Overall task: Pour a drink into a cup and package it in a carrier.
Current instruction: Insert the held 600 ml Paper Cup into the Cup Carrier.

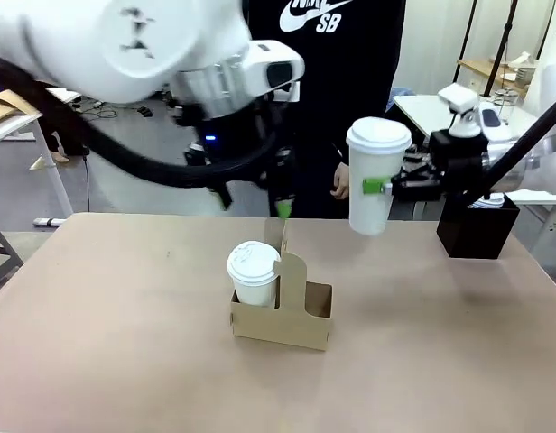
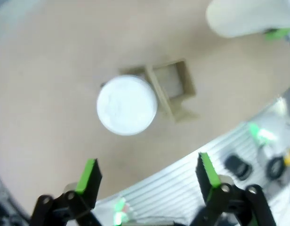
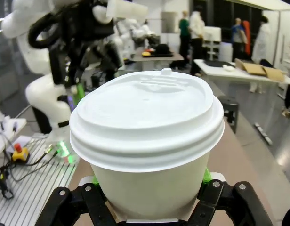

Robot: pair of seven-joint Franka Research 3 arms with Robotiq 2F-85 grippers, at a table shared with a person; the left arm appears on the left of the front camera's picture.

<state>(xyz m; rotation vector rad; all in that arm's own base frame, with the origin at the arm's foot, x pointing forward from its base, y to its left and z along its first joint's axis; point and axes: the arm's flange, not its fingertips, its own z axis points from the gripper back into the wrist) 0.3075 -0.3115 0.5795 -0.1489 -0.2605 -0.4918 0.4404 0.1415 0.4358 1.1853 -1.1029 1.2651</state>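
Tan table point(image 1: 125, 352), with a person point(image 1: 350, 99) in a black top at its far side.
The tall white lidded cup point(image 1: 373, 203) hangs in the air right of the brown carrier point(image 1: 307, 317), pinched by the right gripper point(image 1: 379, 187). A shorter lidded cup point(image 1: 254, 269) sits in the carrier's left hole. The left gripper point(image 2: 147, 172) hovers above the carrier, fingers spread. A black box point(image 1: 477, 233) stands far right.
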